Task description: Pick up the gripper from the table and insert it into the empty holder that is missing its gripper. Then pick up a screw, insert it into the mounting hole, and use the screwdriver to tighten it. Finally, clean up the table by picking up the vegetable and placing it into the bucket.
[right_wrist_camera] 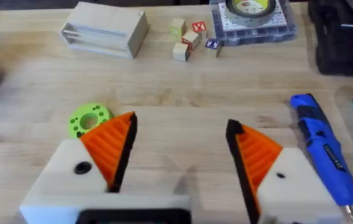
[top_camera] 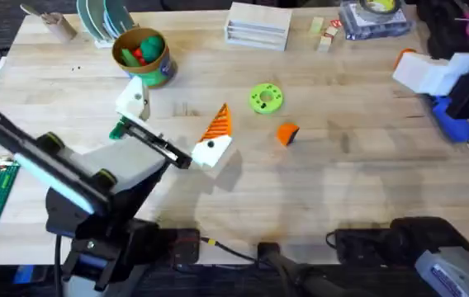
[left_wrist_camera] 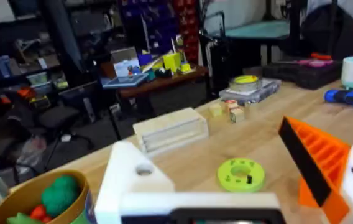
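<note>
My left end effector point(top_camera: 178, 103) sits left of centre in the overhead frame with its fingers spread wide and nothing between them. One finger carries an orange ribbed tip. The other is the bare cream-white pointed plastic holder point(top_camera: 133, 100), which has no tip. My right end effector point(right_wrist_camera: 181, 121) is also wide apart and empty, with both orange-tipped fingers high above the boards.

The large light wooden plank counter point(top_camera: 342, 165) takes up most of the overhead view. The thick blue cylindrical power screwdriver point(top_camera: 452, 120) lies on it at the right edge of the frame, just beside my right arm. The small round bucket with a yellow rim and green side point(top_camera: 156, 70) stands at the upper left, with red and green toy foods inside. A flat lime-green disc with holes point(top_camera: 266, 97) rests just above centre. The small loose orange plastic wedge gripper point(top_camera: 287, 133) lies close below and to the right of the disc, apart from both end effectors. The small dark-green leafy toy vegetable point(top_camera: 119, 130) shows at the left, just below the holder.
</note>
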Action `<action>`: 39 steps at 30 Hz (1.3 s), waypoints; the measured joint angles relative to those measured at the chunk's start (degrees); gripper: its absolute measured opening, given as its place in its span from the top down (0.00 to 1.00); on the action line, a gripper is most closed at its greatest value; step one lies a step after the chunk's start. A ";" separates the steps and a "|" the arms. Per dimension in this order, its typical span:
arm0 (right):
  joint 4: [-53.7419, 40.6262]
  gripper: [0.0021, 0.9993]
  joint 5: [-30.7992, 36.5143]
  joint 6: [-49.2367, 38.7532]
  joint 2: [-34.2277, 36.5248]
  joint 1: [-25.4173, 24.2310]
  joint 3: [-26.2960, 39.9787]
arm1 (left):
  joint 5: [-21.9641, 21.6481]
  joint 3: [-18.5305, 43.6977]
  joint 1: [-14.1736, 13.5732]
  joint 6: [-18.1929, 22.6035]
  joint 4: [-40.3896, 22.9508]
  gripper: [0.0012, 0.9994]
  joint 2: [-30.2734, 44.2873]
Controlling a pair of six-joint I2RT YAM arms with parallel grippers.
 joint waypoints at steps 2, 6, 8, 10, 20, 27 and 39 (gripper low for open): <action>0.00 0.08 0.00 0.00 -0.01 0.00 0.00 | -0.42 0.02 0.00 -0.50 -4.06 0.01 -4.37; 0.00 0.08 0.00 -0.02 -0.01 0.00 0.00 | -1.00 0.02 0.00 -0.92 -6.51 0.01 -6.50; 0.00 0.08 0.00 -0.02 -0.01 0.00 0.00 | -1.32 0.02 0.00 -1.09 -8.85 0.01 -6.48; 0.00 0.08 0.00 0.00 -0.01 0.00 0.00 | -1.50 0.02 0.00 -1.17 -11.50 0.01 -6.48; -0.02 0.08 0.00 0.00 -0.01 0.00 0.00 | -1.86 0.07 0.00 -1.70 -20.56 0.01 -6.26; 0.00 0.08 0.00 -0.02 -0.01 0.00 0.00 | -1.85 0.07 0.00 -1.70 -20.57 0.01 -6.26; 0.00 0.08 0.00 -0.01 -0.01 0.00 0.00 | -1.85 0.07 0.00 -1.70 -20.56 0.01 -6.27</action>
